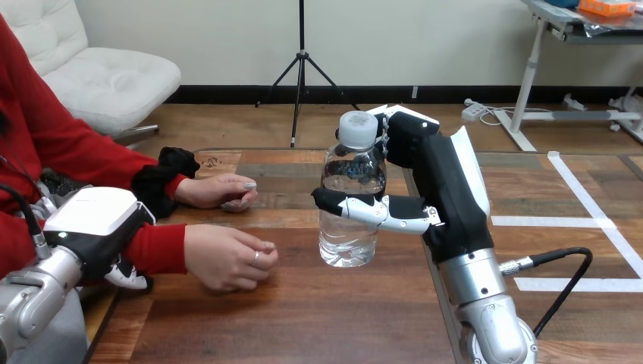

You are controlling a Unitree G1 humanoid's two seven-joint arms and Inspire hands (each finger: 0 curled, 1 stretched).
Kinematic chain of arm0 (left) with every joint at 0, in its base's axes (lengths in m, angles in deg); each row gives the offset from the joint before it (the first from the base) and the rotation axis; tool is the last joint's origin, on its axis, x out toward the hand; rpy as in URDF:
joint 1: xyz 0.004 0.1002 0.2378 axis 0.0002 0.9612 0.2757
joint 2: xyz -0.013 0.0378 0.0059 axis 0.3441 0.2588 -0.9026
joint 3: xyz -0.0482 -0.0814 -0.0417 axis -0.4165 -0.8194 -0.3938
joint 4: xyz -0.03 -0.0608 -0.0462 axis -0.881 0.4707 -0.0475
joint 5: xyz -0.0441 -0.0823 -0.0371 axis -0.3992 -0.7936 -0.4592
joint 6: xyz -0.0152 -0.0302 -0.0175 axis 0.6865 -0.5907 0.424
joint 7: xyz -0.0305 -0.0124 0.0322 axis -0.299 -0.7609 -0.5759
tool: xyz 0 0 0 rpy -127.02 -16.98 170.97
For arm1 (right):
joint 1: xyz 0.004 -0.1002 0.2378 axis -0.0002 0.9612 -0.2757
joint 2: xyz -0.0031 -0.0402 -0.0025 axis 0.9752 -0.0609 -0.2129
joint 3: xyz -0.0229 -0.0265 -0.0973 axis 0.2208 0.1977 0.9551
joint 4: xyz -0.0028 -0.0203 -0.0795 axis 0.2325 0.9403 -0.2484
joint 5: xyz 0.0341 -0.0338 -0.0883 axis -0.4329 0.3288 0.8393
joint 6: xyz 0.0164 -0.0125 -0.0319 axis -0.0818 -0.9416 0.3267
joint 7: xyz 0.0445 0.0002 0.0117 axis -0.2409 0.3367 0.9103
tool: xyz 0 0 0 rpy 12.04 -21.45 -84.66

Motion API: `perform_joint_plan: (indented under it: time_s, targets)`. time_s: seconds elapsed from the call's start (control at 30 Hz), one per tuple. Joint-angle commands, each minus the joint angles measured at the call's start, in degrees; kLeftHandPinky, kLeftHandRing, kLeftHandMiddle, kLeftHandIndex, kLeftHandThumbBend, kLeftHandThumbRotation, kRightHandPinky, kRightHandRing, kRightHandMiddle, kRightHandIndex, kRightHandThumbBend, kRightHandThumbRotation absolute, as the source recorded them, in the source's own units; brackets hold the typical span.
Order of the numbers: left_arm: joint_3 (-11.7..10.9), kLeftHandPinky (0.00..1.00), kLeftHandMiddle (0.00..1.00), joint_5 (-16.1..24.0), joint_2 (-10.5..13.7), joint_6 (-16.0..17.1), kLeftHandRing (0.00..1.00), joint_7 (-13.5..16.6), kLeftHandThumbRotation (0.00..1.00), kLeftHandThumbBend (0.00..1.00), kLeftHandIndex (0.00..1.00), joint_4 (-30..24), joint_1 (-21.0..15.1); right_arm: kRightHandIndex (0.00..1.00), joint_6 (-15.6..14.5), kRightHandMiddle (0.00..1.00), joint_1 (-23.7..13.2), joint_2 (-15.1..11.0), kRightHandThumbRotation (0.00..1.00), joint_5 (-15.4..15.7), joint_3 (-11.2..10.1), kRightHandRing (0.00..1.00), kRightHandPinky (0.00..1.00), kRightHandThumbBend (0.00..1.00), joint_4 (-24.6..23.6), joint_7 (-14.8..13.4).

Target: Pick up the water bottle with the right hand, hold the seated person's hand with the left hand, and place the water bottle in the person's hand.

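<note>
The robot's left hand (95, 221) lies against the red-sleeved wrist at the desk (303, 318) edge, its grip impossible to judge; it likely needs to steady that wrist while the person's nearer hand (227, 258), now curled, opens. Beyond, the right hand (441, 189) is clamped round the upright, white-capped water bottle (349, 174), which holds clear water.

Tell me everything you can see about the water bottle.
The water bottle is clear plastic with a pale cap, upright, with water in its lower part. The right hand grips it: the thumb crosses its front at mid-height, the fingers wrap behind its neck. Whether its base rests on the table or is just lifted, I cannot tell.
</note>
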Motion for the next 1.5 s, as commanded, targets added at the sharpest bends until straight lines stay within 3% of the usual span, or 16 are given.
perform_joint_plan:
  time_s: [0.0,1.03,1.47]
  targets:
    - [-0.64,0.23,0.36,-1.01,-3.96,2.23,0.29,0.58,0.12,0.65,0.35,-1.65,-1.79,0.53,2.19,0.52,-5.33,1.32,0.00,-0.25,-0.29,0.36,0.30,0.83,0.64,-1.05]
    - [-1.16,0.22,0.36,-2.47,-4.31,10.36,0.29,1.20,0.09,0.70,0.38,-6.56,-2.24,0.52,7.14,0.51,-10.57,1.73,0.00,0.02,-0.46,0.36,0.31,0.84,11.63,-1.82]
    - [-2.65,0.25,0.39,-3.98,-3.47,13.70,0.32,-1.15,0.07,0.71,0.40,-10.35,-1.33,0.52,9.93,0.51,-13.37,1.96,0.00,1.84,-0.39,0.36,0.31,0.84,17.38,-3.50]
